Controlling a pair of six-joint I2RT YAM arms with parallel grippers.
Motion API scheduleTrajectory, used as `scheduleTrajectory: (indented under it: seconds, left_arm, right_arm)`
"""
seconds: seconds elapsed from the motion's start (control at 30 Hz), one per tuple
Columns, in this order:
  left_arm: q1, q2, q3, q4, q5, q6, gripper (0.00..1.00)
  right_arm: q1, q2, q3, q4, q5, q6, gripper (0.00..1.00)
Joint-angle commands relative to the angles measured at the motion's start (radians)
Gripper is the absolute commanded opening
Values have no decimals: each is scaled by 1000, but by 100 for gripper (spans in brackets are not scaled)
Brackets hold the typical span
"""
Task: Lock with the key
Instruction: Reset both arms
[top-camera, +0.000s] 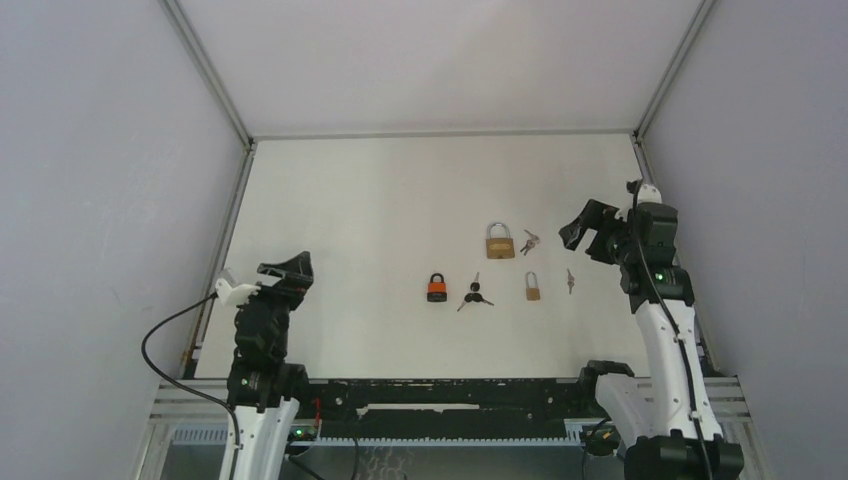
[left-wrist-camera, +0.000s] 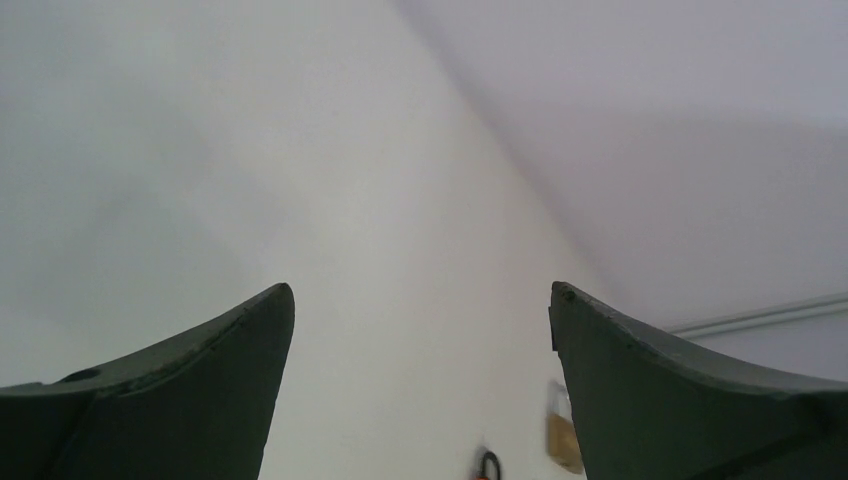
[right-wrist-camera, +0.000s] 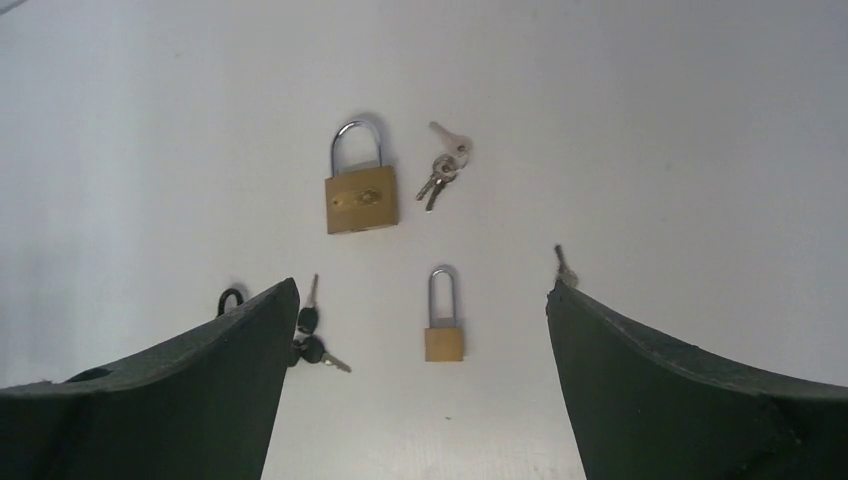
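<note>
The large brass padlock (right-wrist-camera: 360, 195) lies flat on the table (top-camera: 350, 200), its key bunch (right-wrist-camera: 442, 165) just beside it. Nearer me lie a small padlock (right-wrist-camera: 444, 325), a lone key (top-camera: 570, 281), black-headed keys (top-camera: 475, 294) and an orange padlock (top-camera: 437, 288). My right gripper (top-camera: 590, 238) hovers above them, fingers spread and empty. My left gripper (top-camera: 288, 268), also spread, is well apart.

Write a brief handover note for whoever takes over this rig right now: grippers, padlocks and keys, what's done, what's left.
Left gripper: open, empty, near the table's left edge.
Right gripper: open, empty, right of the padlocks, facing them.
Lying apart on the table: large brass padlock with silver key bunch beside it; small brass padlock with single key; orange padlock with black-headed keys.
Done: nothing grasped.
Left: pick up a key, insert it, turn.
</note>
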Motion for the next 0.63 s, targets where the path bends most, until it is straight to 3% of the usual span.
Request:
scheduleTrajectory:
  seconds: [0.0,0.13,0.27,0.47,0.6]
  left_arm:
    - [10,109,147,179,-32,349,100]
    - [11,237,203,222,-95,690,100]
    - [19,331,160,315,-116,863,100]
    - [68,337,2,581,75,831,100]
    - [112,320,-52,628,98,825,100]
  right_arm:
    - [-26,-55,-42,23,135,-82,99]
    - [-18,-103,-121,114,346,19,99]
    - [28,-160,-238,240,426,112,99]
    - [86,-220,-408,404,472,111,99]
    - [91,-256,-492,507,442,99,99]
